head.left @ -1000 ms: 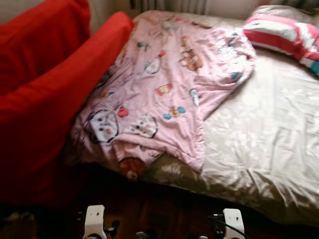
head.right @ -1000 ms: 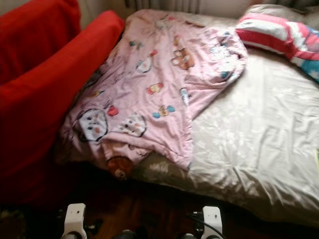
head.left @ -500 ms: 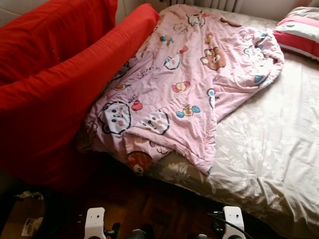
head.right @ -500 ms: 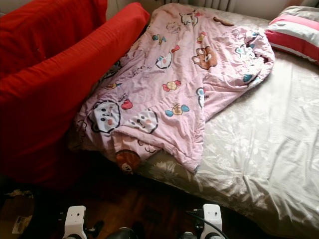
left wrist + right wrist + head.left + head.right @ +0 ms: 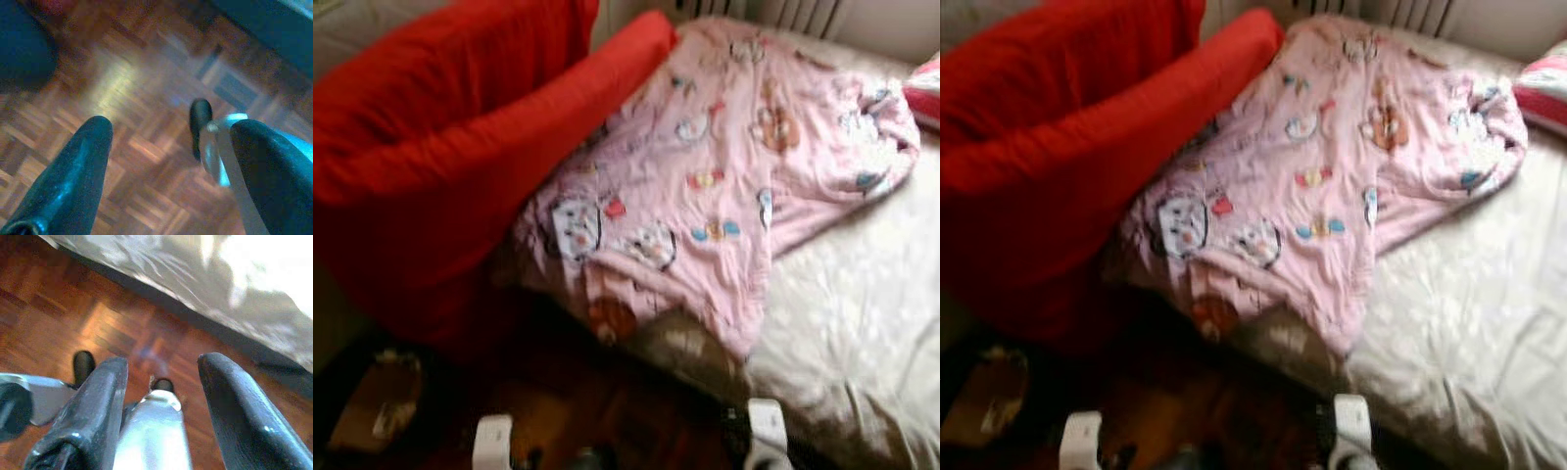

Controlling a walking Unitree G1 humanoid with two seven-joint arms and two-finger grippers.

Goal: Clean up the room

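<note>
While I watched the blurred head views, a pink quilt printed with cartoon animals point(image 5: 724, 186) lay rumpled across the left side of a bed covered in a pale beige floral sheet point(image 5: 862, 323). Its near corner drooped over the bed's edge toward the dark wooden parquet floor point(image 5: 607, 411). Touching the quilt's left edge, a big red cushioned armchair point(image 5: 440, 166) stood beside the bed, its long arm running along the quilt. At the far right edge I made out part of a red-and-white striped pillow point(image 5: 1542, 93) on the sheet. Low on the left, near the armchair's base, sat a brownish cardboard-like object point(image 5: 372, 411), too blurred for me to identify.

Both arms hung low by the robot's body. In the left wrist view, the left gripper point(image 5: 166, 161) pointed down at the parquet with its two black fingers point(image 5: 73, 176) spread apart and holding nothing. In the right wrist view, the right gripper point(image 5: 161, 396) likewise had its fingers point(image 5: 239, 416) parted and empty, above the floor, with the sheet's hanging edge point(image 5: 205, 284) just beyond.
</note>
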